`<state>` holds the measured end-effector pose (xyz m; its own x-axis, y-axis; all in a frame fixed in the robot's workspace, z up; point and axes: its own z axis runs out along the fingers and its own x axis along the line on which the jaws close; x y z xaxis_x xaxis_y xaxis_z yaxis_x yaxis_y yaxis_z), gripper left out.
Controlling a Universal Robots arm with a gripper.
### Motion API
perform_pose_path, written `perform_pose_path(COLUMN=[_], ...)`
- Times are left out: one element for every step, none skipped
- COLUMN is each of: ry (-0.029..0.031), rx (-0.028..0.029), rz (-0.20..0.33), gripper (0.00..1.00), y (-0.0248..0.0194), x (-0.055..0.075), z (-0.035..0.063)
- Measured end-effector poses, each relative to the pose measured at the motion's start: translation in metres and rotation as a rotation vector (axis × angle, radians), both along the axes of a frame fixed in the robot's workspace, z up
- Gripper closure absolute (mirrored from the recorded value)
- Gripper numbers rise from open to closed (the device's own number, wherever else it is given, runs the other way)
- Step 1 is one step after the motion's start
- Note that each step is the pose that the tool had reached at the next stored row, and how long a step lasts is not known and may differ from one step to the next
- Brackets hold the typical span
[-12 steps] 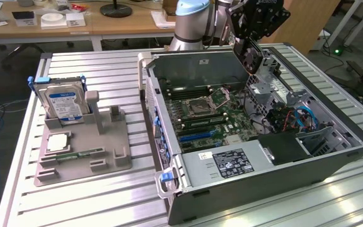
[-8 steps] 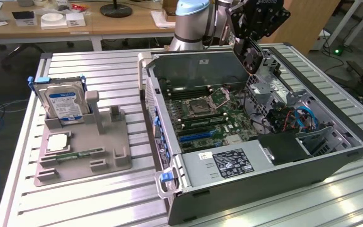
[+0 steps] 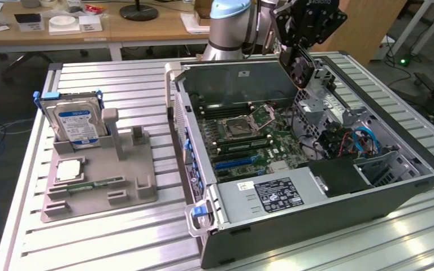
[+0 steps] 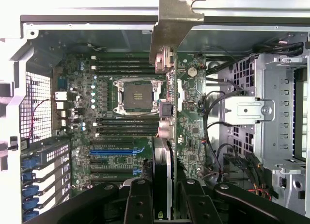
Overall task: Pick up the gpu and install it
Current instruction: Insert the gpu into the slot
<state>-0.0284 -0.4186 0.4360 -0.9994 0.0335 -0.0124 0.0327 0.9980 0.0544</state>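
The picking-up part looks done. The black claw (image 3: pixel 296 49) is pinching the gpu (image 3: pixel 302 66), a thin flat black card with a silvery metal end piece. It holds the card up in the air over the big open grey metal computer case (image 3: pixel 315 220). The card hangs tilted above the far part of the case and touches nothing inside. In the wrist view the gpu (image 4: pixel 163 161) shows edge on between the two black claw fingers (image 4: pixel 138 200), with the green board (image 4: pixel 193 132) well below it.

So I think the step in hand is bringing the card to its place. It is not put in yet. The card points across the long blue slot (image 4: pixel 116 150), not along it. To go in right, I think it needs a turn so its bottom edge lines up with a slot. Then it needs a slow, straight push down, keeping off the black wires (image 4: pixel 210 112).

Counting: one claw, one gpu, one case and one green board. On the silvery ribbed metal surface (image 3: pixel 111 243) beside the case sits one grey plastic holder tray (image 3: pixel 138 189). It carries one silver hard drive with a blue label (image 3: pixel 77 124), one square silvery chip (image 3: pixel 68 169) and one narrow green memory stick (image 3: pixel 96 184).
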Motion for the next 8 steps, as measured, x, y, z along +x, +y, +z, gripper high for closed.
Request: perform_pose_path(ry=[0.0,0.0,0.0,0.0,0.0,0.0,0.0,0.0], rx=[0.0,0.0,0.0,-0.0001,-0.0001,0.0,0.0,0.0], rz=[0.0,0.0,0.0,0.0,0.0,0.0,0.0,0.001], gripper=[0.73,0.73,0.73,0.73,0.73,0.73,0.73,0.73], y=[0.0,0.0,0.0,0.0,0.0,0.0,0.0,0.0], x=[0.0,0.0,0.0,0.0,0.0,0.0,0.0,0.0], z=[0.0,0.0,0.0,0.0,0.0,0.0,0.0,0.0])
